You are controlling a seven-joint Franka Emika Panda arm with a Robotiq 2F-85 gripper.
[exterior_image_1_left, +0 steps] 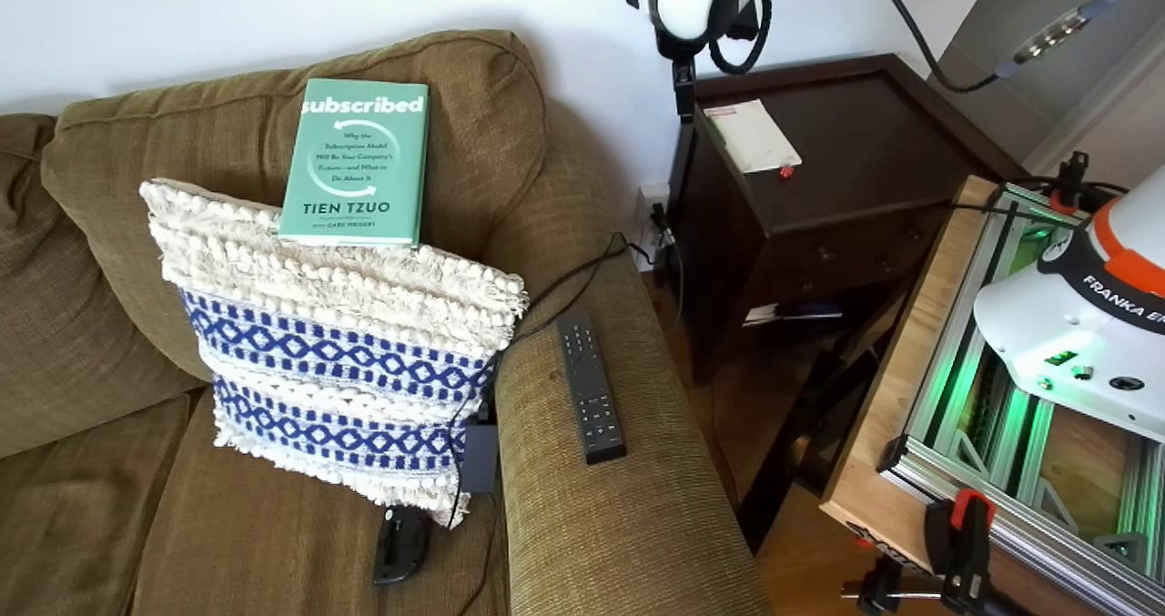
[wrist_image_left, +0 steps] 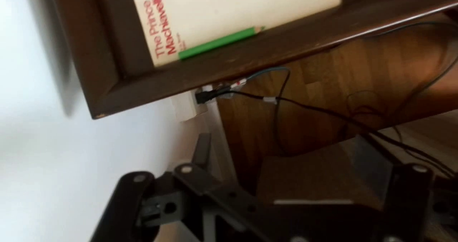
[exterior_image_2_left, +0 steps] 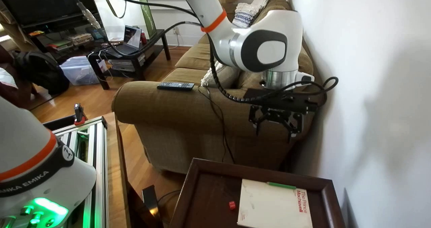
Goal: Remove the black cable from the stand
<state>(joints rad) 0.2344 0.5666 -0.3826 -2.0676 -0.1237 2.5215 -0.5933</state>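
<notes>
Hanging with jaws well apart and nothing between them, the gripper point(exterior_image_2_left: 274, 133) in an exterior view has the black cable point(exterior_image_2_left: 222, 122) draped over the sofa arm point(exterior_image_2_left: 188, 113) toward nine o'clock, the wall point(exterior_image_2_left: 373, 86) at three, the table point(exterior_image_2_left: 208, 198) at six bearing a book point(exterior_image_2_left: 274, 206), green pencil point(exterior_image_2_left: 281, 185) and red die point(exterior_image_2_left: 232, 205), and the remote point(exterior_image_2_left: 175, 86) at ten.

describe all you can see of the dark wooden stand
The stand is upright, apparently dark reddish-brown wood, its top rimmed by a raised edge worn pale at one corner. Drawer fronts with small knobs sit beneath, over a space holding what look like papers. On top lie a cream book, a green pencil along the book's edge, and a red die. It stands beside the sofa and near the wall.
</notes>
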